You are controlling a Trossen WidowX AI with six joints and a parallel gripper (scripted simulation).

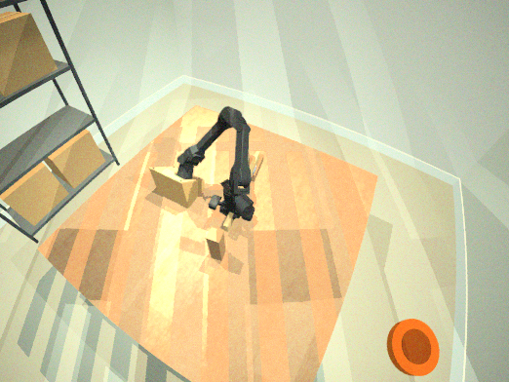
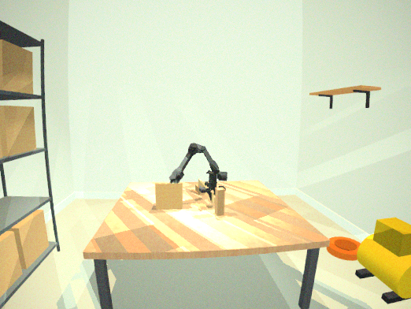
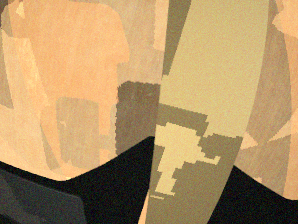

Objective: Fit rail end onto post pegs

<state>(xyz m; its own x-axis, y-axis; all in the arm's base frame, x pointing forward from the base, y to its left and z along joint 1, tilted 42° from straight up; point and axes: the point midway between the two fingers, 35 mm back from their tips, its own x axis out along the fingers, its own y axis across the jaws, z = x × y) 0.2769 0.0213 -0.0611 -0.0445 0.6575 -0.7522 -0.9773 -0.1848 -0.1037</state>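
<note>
I can read no text, label, brand, number or sign in any of my views: none on the boxes (image 2: pixel 16 130) on the shelf rack (image 2: pixel 42 118), and none on the yellow machine (image 2: pixel 387 256).

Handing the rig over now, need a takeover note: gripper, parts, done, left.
Gripper: shut on the rail, gripping near its post-side end.
Rail: far end lies behind the arm; the bracket and footboard block are hidden, so seating there cannot be confirmed.
Post: upright on the table, just in front of the gripper. A gap shows between rail end and post in the top view; pegs and holes are too small to tell.
Done: rail grasped and brought up to the post.
Left: line up the holes, push on until the end touches the post, level it, release.
</note>
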